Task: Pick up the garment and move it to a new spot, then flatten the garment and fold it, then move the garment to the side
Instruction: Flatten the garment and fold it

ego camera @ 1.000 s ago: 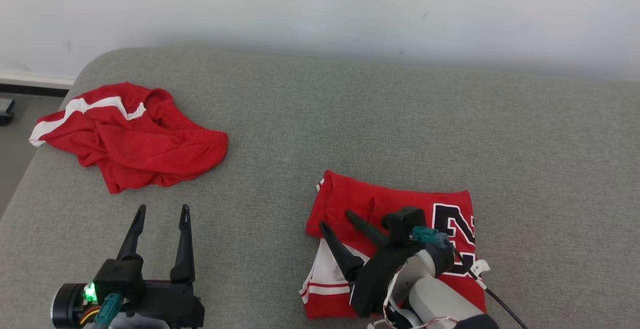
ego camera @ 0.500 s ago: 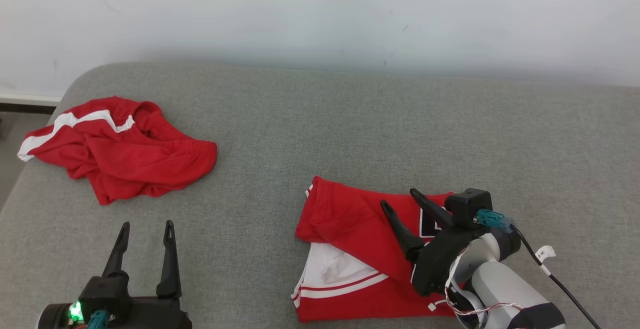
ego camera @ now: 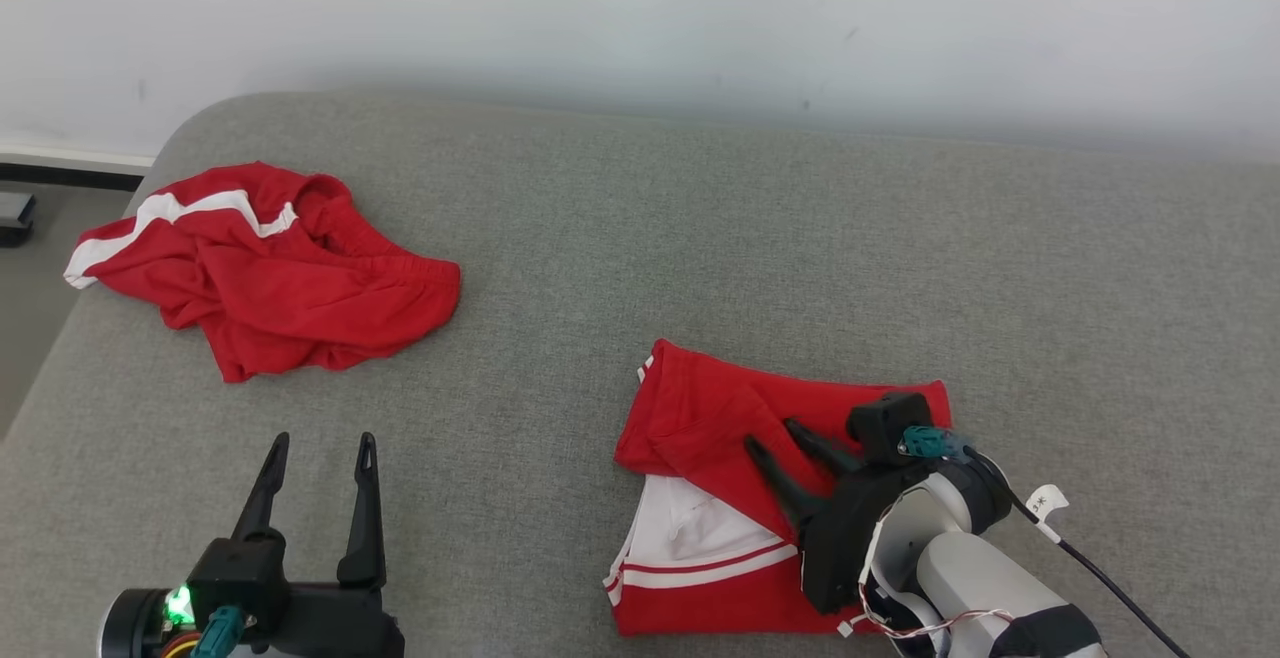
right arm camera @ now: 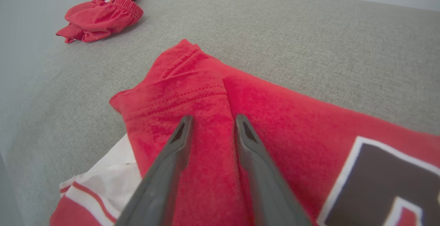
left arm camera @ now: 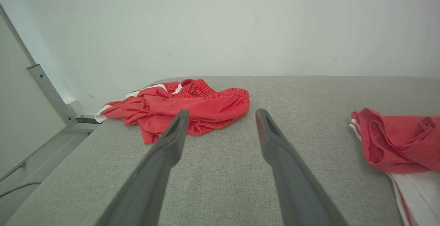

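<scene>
Right gripper (ego camera: 769, 433) is holding its jaws parted over a folded red-and-white fabric jersey (ego camera: 690, 408); left gripper (ego camera: 323, 438) is hovering, jaws spread, empty, crumpled red shorts (ego camera: 290, 288) lying beyond them.

Left tool (ego camera: 325, 438) black, green LED (ego camera: 180, 606); right tool (ego camera: 769, 432) black, pale forearm (ego camera: 975, 588), teal connector (ego camera: 925, 441)

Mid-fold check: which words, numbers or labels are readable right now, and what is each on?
On the folded jersey: black, white-edged print, cut off by the picture's edge, unreadable.
On the small white tag right of the jersey: dark marks, too small to read.
On the crumpled red garment: white stripes, no text.
</scene>
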